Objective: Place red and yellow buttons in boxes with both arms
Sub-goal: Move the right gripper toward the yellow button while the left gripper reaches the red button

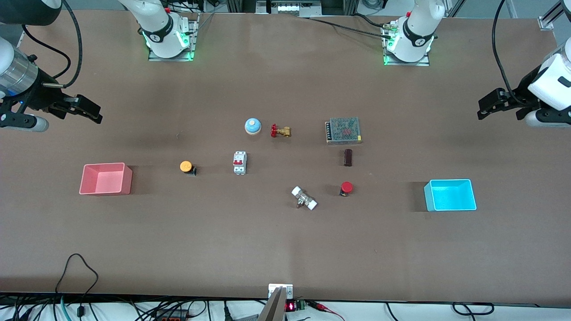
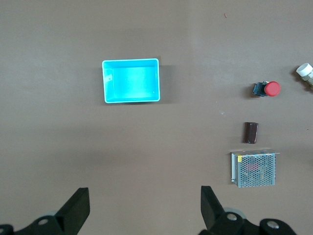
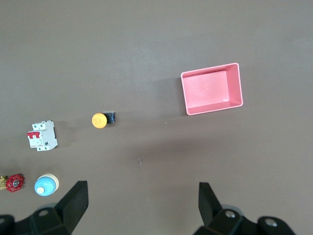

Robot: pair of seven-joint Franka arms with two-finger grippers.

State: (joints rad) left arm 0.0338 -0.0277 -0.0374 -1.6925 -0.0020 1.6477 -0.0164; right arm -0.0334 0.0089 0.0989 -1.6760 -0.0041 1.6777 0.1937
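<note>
Both arms wait high at the counter's (image 1: pixel 285 249) ends, fingers spread and empty. The right gripper (image 1: pixel 91 111), upper left of frame, is nearer the orange-yellow button (image 1: pixel 186 166), which sits mid-left beside the pink box (image 1: pixel 105 179). The left gripper (image 1: pixel 490 103), upper right, is nearer the red button (image 1: pixel 346 187), right of centre, toward the cyan box (image 1: pixel 450 195).

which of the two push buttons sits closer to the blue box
The red button, lying toward the left arm's end of the table near the cyan box; the orange-yellow button sits by the pink box.
</note>
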